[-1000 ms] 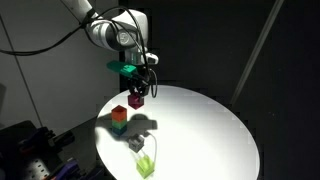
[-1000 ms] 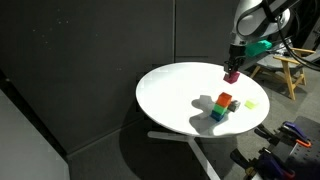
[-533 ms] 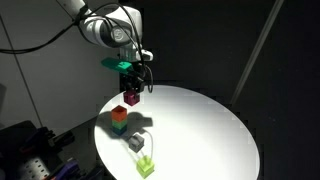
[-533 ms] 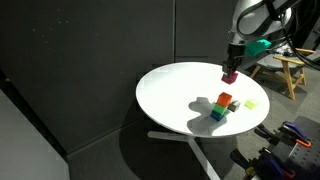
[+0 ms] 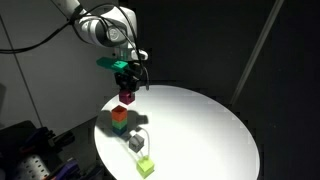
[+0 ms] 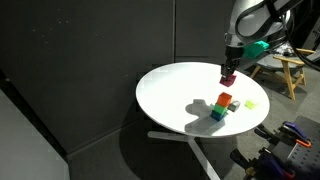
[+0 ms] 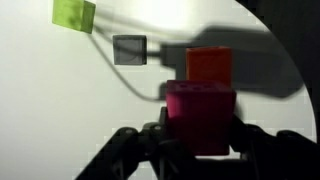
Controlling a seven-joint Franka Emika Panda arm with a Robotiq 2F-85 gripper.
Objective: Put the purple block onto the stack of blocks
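While the tool [image 5: 128, 92] hangs over the round worktop [image 5: 205, 130], we see it clamped on the purple block [image 5: 128, 98], held in the air just above the stack [image 5: 119, 118] and, as far as we can judge, not touching its orange top cube. A grey cube [image 5: 135, 144] and a yellow-green cube [image 5: 146, 167] lie near the stack, apart from it.

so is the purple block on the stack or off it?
Off. The purple block sits clamped in the gripper, and in an exterior view it hangs clear above the stack of blocks, whose orange top is bare.
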